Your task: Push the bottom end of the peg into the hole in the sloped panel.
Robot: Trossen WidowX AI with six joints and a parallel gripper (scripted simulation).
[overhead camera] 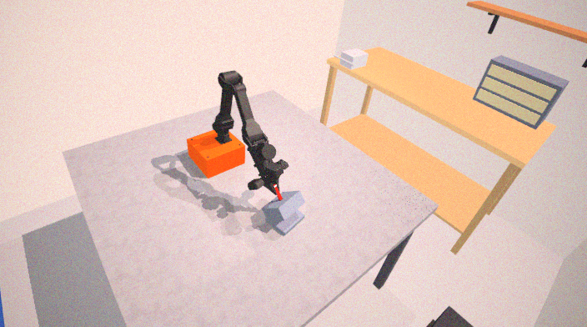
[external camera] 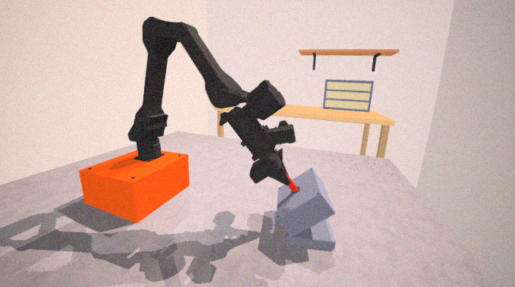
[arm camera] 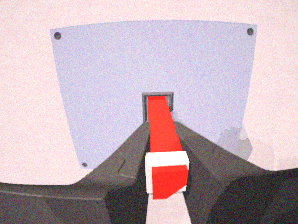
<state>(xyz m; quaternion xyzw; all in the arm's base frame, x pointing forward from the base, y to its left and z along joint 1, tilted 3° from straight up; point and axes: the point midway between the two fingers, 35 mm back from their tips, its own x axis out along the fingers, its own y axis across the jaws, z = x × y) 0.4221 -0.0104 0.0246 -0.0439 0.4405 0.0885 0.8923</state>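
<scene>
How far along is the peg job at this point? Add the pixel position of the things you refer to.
Done: the red peg [overhead camera: 278,193] [external camera: 292,184] [arm camera: 163,122] is off the table, clamped in the pincer [overhead camera: 277,191] [external camera: 287,180] [arm camera: 160,129].
In hand: its lower end is at the square hole [arm camera: 145,106] in the sloped panel [overhead camera: 283,205] [external camera: 309,198] [arm camera: 110,75]; depth is unclear.
Left: seating it fully if needed, letting go and backing away.

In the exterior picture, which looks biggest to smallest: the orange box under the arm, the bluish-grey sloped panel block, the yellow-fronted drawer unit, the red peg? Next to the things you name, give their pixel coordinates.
1. Orange box [overhead camera: 227,167] [external camera: 110,196]
2. Bluish-grey block [overhead camera: 283,207] [external camera: 303,211] [arm camera: 105,70]
3. Yellow-fronted drawer unit [overhead camera: 514,93] [external camera: 347,95]
4. Red peg [overhead camera: 278,193] [external camera: 292,184] [arm camera: 162,125]
</scene>
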